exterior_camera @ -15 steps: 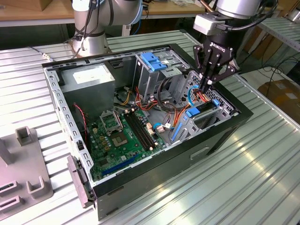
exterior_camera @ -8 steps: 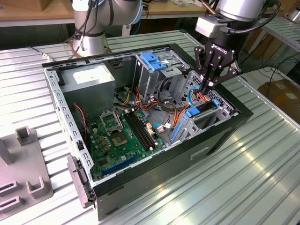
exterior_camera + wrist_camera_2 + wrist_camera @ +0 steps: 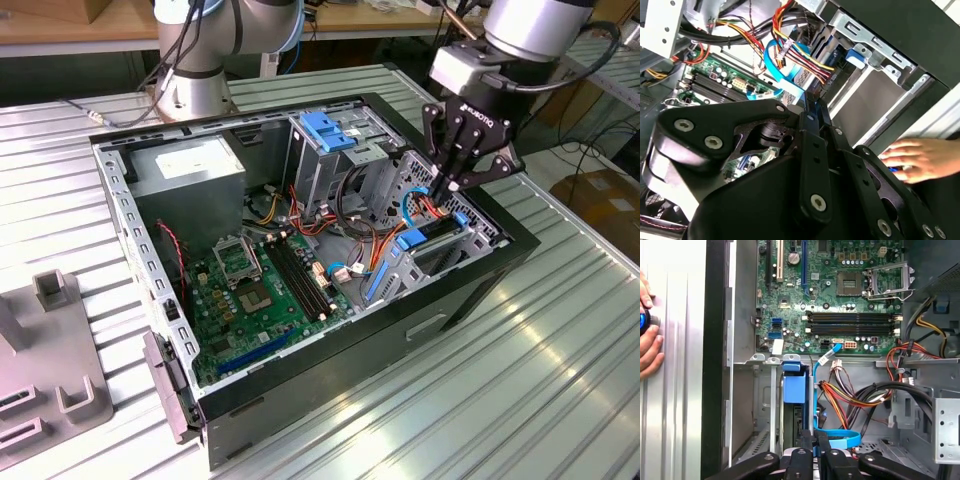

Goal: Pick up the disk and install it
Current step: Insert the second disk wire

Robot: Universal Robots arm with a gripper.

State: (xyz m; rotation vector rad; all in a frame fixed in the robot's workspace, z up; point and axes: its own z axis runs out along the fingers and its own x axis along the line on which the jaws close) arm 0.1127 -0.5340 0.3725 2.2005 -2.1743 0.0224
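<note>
We see the ribbed metal counter (image 3: 560, 350) carrying an open computer case (image 3: 330, 380), lying on its side with the green motherboard (image 3: 265, 290) exposed. In the exterior view the robot arm (image 3: 540, 30) reaches down over the case's end at the exterior view's right, its pincer (image 3: 447, 190) lowered into the drive bay there. The disk (image 3: 430, 235) sits in that bay, its blue rail showing just below the fingertips. The first wrist view looks along the bay: the disk (image 3: 794, 385) stands edge-on in its slot, and the pincer (image 3: 810, 442) has its fingers drawn narrow, closed together at the disk's near end beside a looped blue cable (image 3: 840, 439). Both wrist views add a person's hand (image 3: 925, 160) resting outside the case.
</note>
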